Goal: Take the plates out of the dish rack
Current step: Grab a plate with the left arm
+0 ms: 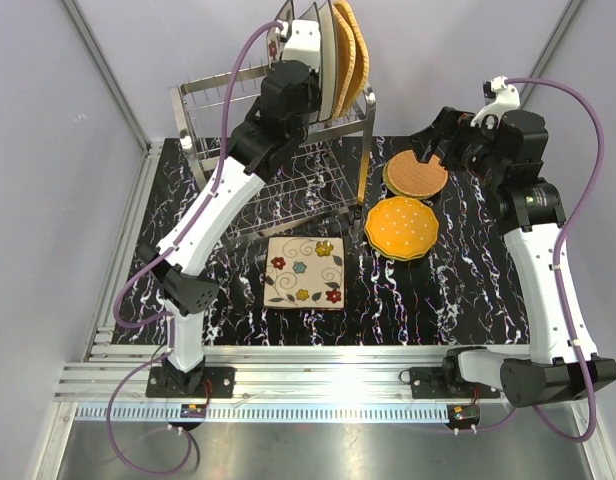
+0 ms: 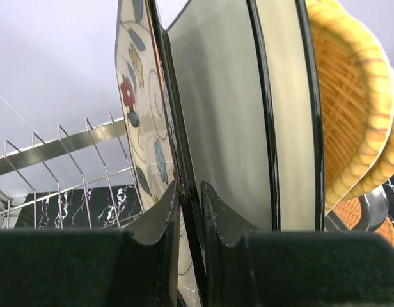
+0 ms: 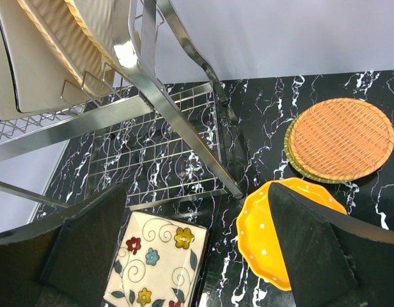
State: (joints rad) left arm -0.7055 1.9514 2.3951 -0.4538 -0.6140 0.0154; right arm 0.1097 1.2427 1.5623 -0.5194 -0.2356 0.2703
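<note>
Several plates [image 1: 340, 50] stand upright in the dish rack [image 1: 210, 95]; extraction of the next one is in hand. Left gripper [image 2: 189, 195] is clamped on the rim of the racked floral plate [image 2: 138, 109]; judged next move: a straight lift, clear of its neighbours. Right gripper [image 3: 197, 192] hangs over the table [image 1: 468, 290], jaws wide, empty. Only the left wrist view shows the pinch; only the top view shows both arms.

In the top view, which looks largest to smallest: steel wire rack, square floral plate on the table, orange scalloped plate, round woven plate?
1. Steel wire dish rack
2. Square cream floral plate and orange dotted scalloped plate: too alike to rank
3. Round woven tan plate, slightly smaller
</note>
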